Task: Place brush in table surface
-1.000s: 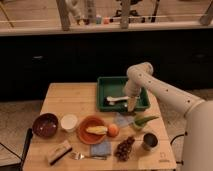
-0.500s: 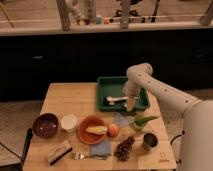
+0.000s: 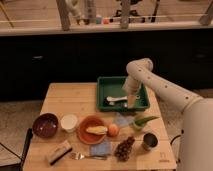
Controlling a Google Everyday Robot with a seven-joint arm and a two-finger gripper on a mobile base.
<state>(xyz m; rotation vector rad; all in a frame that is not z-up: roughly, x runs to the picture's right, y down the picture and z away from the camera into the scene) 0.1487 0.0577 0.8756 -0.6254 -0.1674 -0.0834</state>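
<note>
Fingers: can't tell if they're apart or together. The gripper (image 3: 131, 103) is above the green tray (image 3: 121, 79), at its right-hand side, with the white arm (image 3: 165, 92) coming in from beyond the tray's right edge.

Brush (image 3: 115, 100) lies flat on the tray floor, roughly crosswise in the tray's near half. Its right end is near the gripper; it's not gripped. It is not on the bench (image 3: 70, 97) yet.

Tray sits at the bench's far right. Everything else is on the bench, nearer the camera than the tray:
- blue cloth (image 3: 123, 120) just off the tray's near edge
- green leafy item (image 3: 143, 120) off the near right corner
- metal cup (image 3: 149, 141) further out from that corner
- orange fruit (image 3: 113, 130) and orange plate (image 3: 85, 136) with a corn cob (image 3: 97, 130), below the tray's left half
- white cup (image 3: 69, 122) and dark red bowl (image 3: 45, 125), well left of the tray
- grapes (image 3: 124, 148), second blue cloth (image 3: 101, 148), fork (image 3: 80, 156) and wooden scrubber (image 3: 58, 152) along the bench's near edge, well apart from the tray
</note>
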